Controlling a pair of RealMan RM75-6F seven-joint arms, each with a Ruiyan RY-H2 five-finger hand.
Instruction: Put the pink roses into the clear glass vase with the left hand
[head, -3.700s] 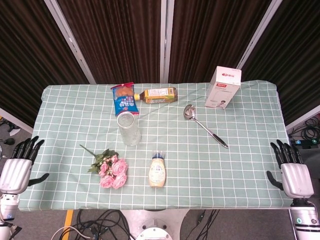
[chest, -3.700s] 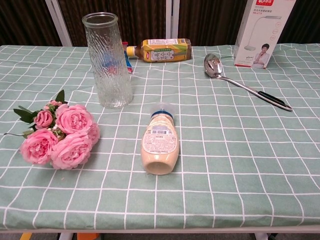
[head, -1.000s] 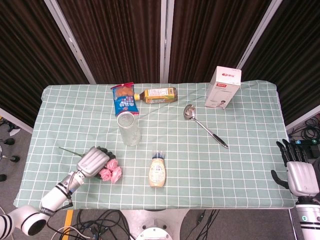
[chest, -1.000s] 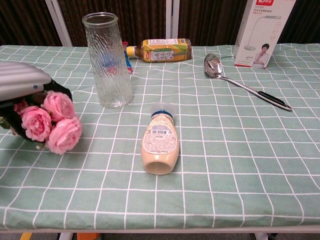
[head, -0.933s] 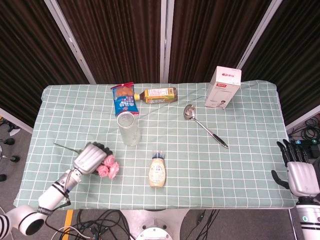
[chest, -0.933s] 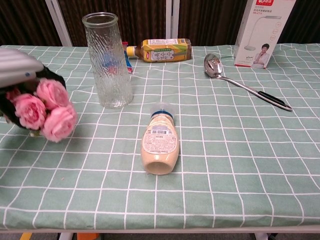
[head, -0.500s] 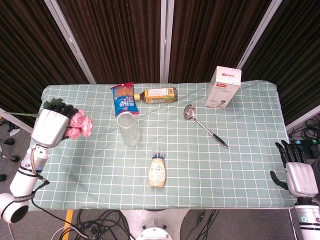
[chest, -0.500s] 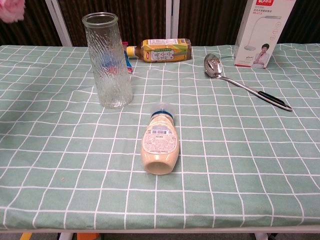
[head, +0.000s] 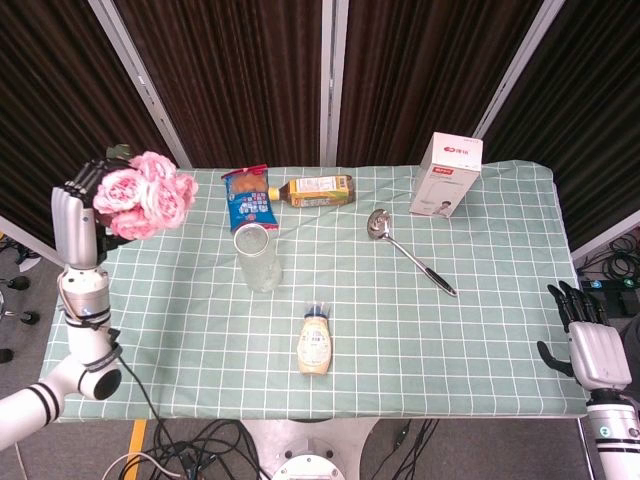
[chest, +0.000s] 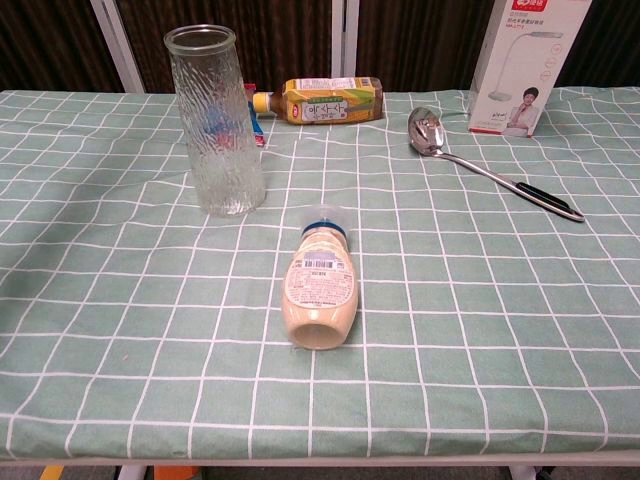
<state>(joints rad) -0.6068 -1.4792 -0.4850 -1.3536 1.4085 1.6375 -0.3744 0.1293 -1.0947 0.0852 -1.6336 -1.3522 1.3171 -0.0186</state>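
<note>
My left hand (head: 76, 222) is raised high over the table's left edge and grips the bunch of pink roses (head: 145, 193), blooms pointing right toward the vase. The clear glass vase (head: 258, 257) stands upright near the table's middle, to the right of and below the roses; it also shows in the chest view (chest: 216, 120), where neither hand nor roses appear. My right hand (head: 590, 343) hangs past the table's near right corner, fingers apart and holding nothing.
A mayonnaise bottle (head: 315, 341) lies in front of the vase. Behind the vase lie a blue snack bag (head: 250, 197) and a yellow drink bottle (head: 318, 190). A metal ladle (head: 407, 250) and a white box (head: 446, 174) sit at the right.
My left hand has lifted the roses off the table, swung them left and raised them high, turning the blooms upward. The right hand has stayed put.
</note>
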